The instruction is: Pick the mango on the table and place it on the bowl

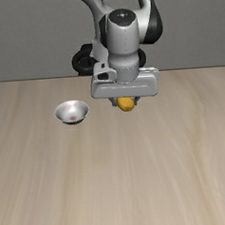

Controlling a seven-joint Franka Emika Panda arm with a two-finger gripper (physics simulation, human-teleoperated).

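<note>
Gripper (128,102) sits low over the mango (128,105) on the table (185,176), its grasp impossible to tell; best to squeeze centred and lift clear before carrying to the nearby bowl (72,111).

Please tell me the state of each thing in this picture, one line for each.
Mango: under the gripper, partly hidden, not in the bowl.
Bowl: upright on the table, without the mango.
Gripper: pointing down, directly over the mango.
</note>
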